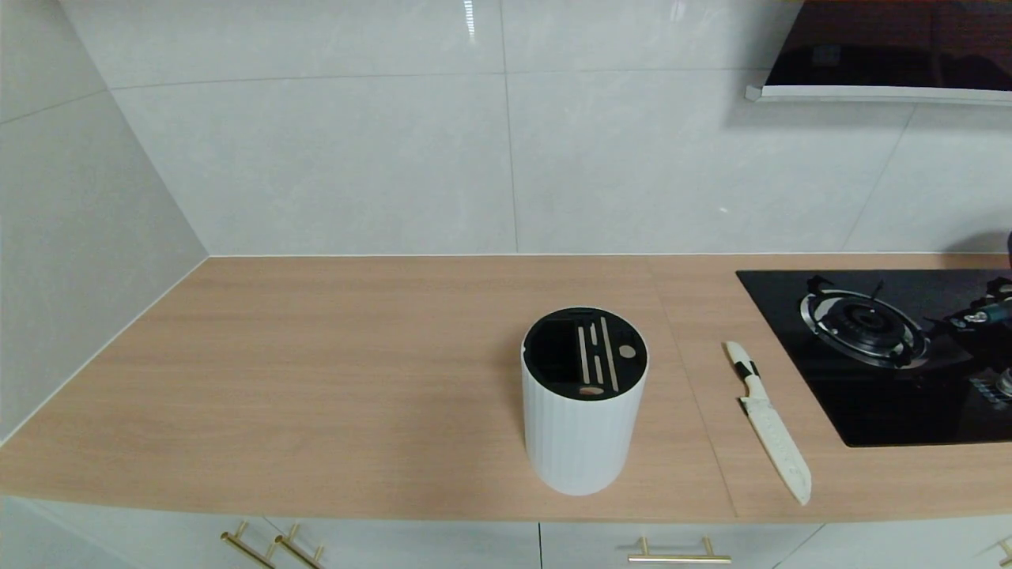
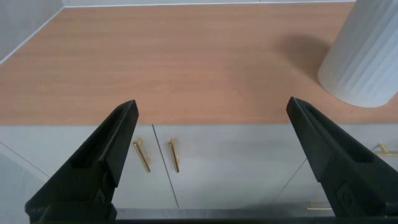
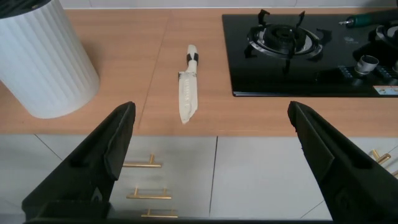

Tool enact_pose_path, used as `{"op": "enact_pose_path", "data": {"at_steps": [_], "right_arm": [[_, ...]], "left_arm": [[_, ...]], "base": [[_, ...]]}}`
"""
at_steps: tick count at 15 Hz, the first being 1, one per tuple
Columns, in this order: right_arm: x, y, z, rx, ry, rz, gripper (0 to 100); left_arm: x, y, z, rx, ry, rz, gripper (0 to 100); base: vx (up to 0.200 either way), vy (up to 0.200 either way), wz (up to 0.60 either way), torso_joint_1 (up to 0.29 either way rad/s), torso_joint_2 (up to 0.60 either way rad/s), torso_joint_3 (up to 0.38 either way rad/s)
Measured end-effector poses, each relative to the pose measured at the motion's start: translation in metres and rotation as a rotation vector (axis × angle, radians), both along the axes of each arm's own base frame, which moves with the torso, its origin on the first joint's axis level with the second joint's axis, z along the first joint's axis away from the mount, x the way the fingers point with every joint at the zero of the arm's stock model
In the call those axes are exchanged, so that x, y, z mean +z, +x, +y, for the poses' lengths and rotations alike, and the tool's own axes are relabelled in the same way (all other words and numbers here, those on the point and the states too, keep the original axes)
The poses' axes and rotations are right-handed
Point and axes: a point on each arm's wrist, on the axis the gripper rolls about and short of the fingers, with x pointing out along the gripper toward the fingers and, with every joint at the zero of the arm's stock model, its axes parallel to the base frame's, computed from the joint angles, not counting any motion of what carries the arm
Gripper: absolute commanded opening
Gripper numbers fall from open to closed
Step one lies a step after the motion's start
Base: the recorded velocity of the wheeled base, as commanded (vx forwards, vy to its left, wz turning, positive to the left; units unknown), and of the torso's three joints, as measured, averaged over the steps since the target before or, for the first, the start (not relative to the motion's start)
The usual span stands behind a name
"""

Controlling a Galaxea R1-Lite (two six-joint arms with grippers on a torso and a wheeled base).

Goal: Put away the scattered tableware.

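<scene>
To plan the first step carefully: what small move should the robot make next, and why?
Probably lower the right gripper toward the knife. It lies flat on the counter, right of the white holder, untouched, and that gripper's jaws stand open and empty.

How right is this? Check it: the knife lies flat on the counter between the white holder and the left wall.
Not right. The knife lies flat on the counter between the white holder and the stove, not the left wall, as the head view shows.
</scene>
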Motion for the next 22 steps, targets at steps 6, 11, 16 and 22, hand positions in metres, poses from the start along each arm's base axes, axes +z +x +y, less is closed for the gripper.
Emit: {"op": "enact_pose_path", "data": {"at_steps": [6, 11, 16, 22], "right_arm": [[0.000, 0.000, 0.000, 0.000, 0.000, 0.000, 100], [0.002, -0.001, 0.000, 0.001, -0.048, -0.007, 100], [0.057, 0.001, 0.000, 0.032, -0.047, -0.034, 100], [0.103, 0.065, 0.003, 0.086, -0.040, 0.228, 100]], "left_arm": [[0.000, 0.000, 0.000, 0.000, 0.001, 0.000, 100], [0.000, 0.000, 0.000, 0.000, 0.001, 0.000, 100], [0.000, 0.000, 0.000, 0.000, 0.000, 0.000, 100], [0.000, 0.000, 0.000, 0.000, 0.000, 0.000, 100]], "base": [[0.000, 0.000, 0.00, 0.000, 0.00, 0.000], [0.000, 0.000, 0.00, 0.000, 0.00, 0.000], [0.000, 0.000, 0.00, 0.000, 0.00, 0.000], [0.000, 0.000, 0.00, 0.000, 0.00, 0.000]]}}
